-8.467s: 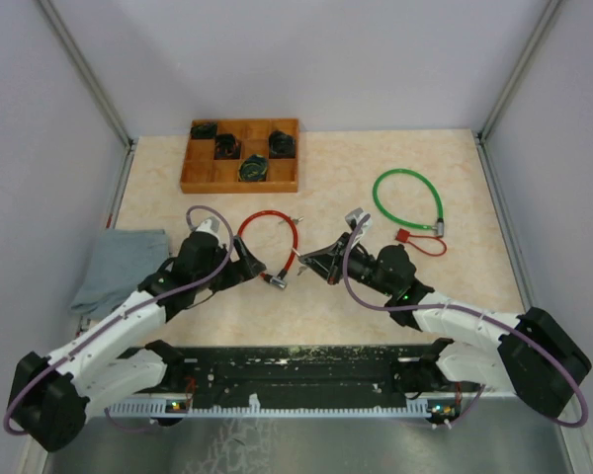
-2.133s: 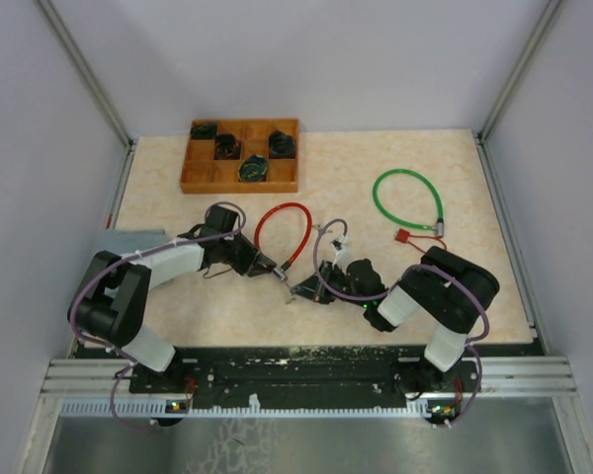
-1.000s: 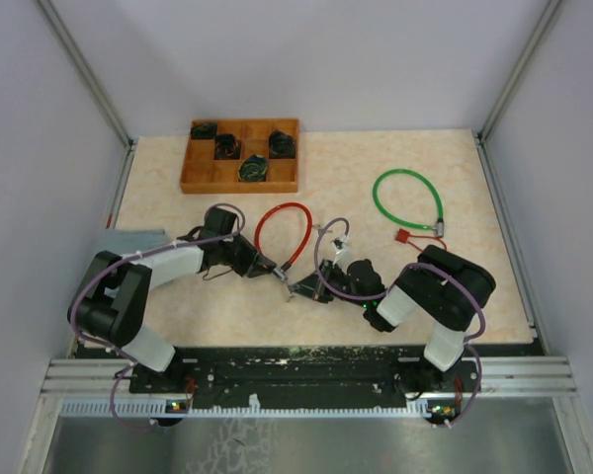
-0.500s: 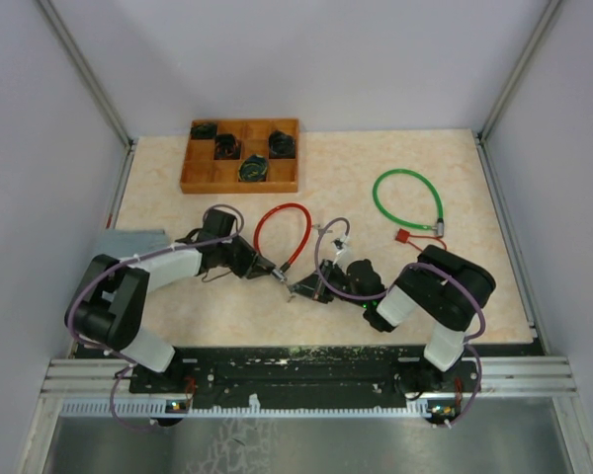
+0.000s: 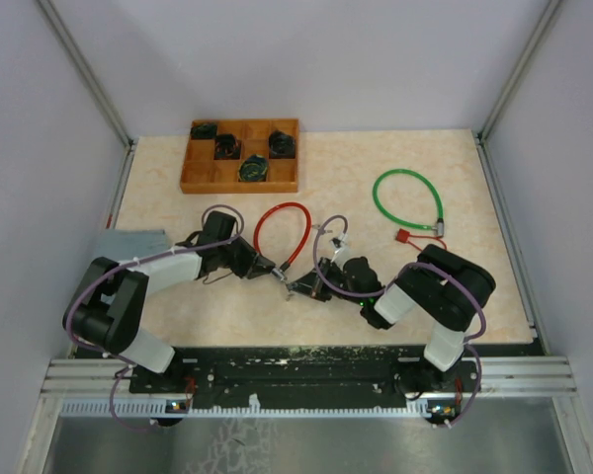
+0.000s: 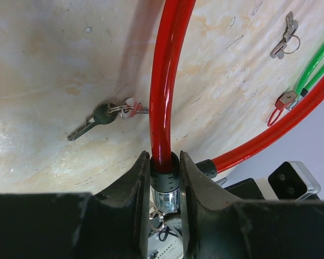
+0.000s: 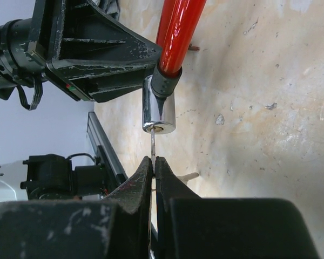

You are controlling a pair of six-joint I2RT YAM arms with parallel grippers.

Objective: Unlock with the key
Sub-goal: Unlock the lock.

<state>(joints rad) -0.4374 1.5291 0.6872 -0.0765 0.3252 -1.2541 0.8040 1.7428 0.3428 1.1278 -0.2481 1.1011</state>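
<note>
Top view: the red cable lock [image 5: 282, 229] lies as a loop near the middle of the table [image 5: 227, 318], just left of centre. Its two ends come together at the near side of the loop. The left gripper [image 5: 260, 264] reaches in from the left and the right gripper [image 5: 298, 287] from the right. The two meet at the chrome lock cylinder [image 5: 280, 277].

Left wrist view: the left gripper [image 6: 165, 168] has its jaws pressed against the black collar where the red cable enters the cylinder, one finger on each side. A spare key bunch [image 6: 97, 117] on a ring lies on the table just left of the cable, not touching it.

Right wrist view: the right gripper [image 7: 153, 164] pinches the key [image 7: 152, 144] between jaws that are almost together. The thin blade stands straight out from the fingertips and its tip enters the keyhole in the end face of the cylinder [image 7: 158, 110]. How far it is seated cannot be told. The black body of the left gripper fills the upper left of this view, beside the cylinder.

Elsewhere: a green cable lock [image 5: 407, 202] with a small red tag [image 5: 405, 237] lies to the right, well apart from both grippers. A wooden tray [image 5: 204, 174] holding dark coiled items sits at the back, left of centre. A grey cloth [image 5: 133, 241] lies at the left edge
</note>
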